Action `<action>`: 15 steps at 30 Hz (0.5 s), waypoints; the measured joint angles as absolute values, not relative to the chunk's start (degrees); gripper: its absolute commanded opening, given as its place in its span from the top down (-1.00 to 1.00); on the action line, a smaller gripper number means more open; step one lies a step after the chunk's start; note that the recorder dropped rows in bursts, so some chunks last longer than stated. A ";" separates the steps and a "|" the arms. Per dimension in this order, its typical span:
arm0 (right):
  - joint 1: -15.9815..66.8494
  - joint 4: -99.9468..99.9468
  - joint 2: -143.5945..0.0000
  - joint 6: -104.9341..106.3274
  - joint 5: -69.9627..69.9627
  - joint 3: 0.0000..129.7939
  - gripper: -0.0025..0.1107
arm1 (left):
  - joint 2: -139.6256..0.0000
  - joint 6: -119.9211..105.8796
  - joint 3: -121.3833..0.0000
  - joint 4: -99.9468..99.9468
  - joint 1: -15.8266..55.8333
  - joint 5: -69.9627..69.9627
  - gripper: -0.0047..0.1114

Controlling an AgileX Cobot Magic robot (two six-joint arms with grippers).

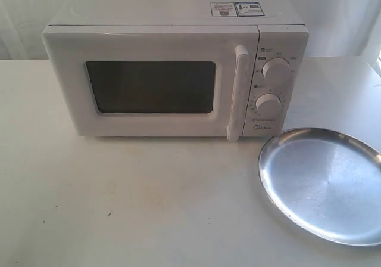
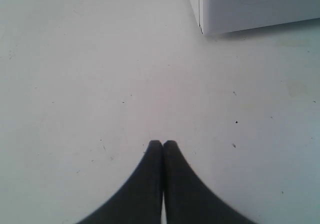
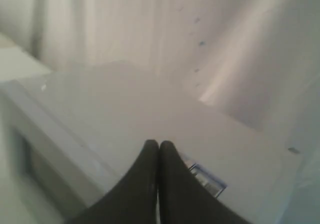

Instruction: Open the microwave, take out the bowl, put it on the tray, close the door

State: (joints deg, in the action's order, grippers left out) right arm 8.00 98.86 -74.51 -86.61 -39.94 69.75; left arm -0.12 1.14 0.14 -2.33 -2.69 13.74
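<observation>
Right tool (image 3: 159, 145) and left tool (image 2: 163, 145), both pinched shut and empty; right one's off to the right of the microwave (image 1: 175, 70), facing it.

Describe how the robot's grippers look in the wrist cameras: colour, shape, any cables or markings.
The left gripper and right gripper look alike: each has two matte, near-black fingers, broad at the base and curving inward to narrow, rounded tips. No cables, markings or logos show on them. The arms themselves are out of frame in every view.
</observation>
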 measured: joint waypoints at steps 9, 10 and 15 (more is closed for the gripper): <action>3.29 99.90 -83.99 -82.00 -59.63 62.40 0.96 | -0.12 1.14 0.14 -2.33 -2.69 13.74 0.92; 2.31 100.05 -85.39 -81.48 -62.16 61.94 0.96 | -0.12 1.14 0.14 -2.33 -2.69 13.74 0.92; 0.95 100.28 -92.71 -80.36 -66.31 61.44 0.96 | -0.12 1.14 0.14 -2.33 -2.69 13.74 0.92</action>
